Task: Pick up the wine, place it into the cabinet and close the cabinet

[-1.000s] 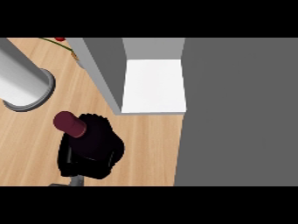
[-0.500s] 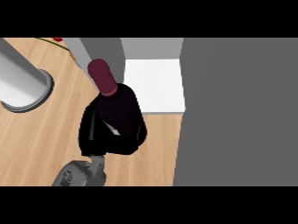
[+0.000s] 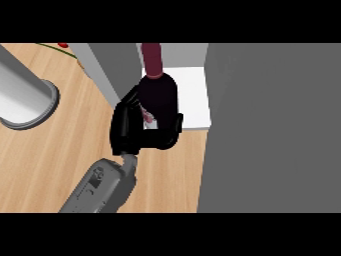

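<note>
Left hand (image 3: 129,131), curled round the wine (image 3: 159,92), has swung it toward 12 o'clock, neck now reaching into the cabinet (image 3: 193,100). Placement looks close, closing's still to do.

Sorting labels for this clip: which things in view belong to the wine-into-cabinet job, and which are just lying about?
Job: wine bottle, hand with fingers curled round it, open cabinet.
Lying about: grey cylinder, small red things at top left.

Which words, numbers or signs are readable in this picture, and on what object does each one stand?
None can be read.
The wine bottle carries a small pale label, partly behind the fingers; any text on it is too small to read.
</note>
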You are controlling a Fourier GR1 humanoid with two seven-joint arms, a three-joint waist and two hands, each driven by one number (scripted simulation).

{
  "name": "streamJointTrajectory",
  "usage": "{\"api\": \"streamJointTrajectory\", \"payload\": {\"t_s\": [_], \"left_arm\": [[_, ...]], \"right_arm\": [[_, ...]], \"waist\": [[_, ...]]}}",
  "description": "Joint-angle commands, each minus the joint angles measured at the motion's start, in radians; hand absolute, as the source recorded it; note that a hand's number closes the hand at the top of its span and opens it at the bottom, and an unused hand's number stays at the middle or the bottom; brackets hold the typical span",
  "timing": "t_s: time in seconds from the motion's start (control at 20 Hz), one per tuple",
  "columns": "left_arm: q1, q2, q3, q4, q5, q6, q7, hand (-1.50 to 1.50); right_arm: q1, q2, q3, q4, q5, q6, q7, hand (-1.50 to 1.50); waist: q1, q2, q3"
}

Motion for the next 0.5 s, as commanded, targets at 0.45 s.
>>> {"api": "streamJointTrajectory", "payload": {"t_s": [0.45], "left_arm": [[-0.127,-0.001,-0.028,0.39,0.185,-0.004,-0.224,1.5]], "right_arm": [[0.051,0.019,0.012,-0.186,-0.081,0.01,0.082,-1.5]], "waist": [[-0.007,0.003,-0.001]]}}
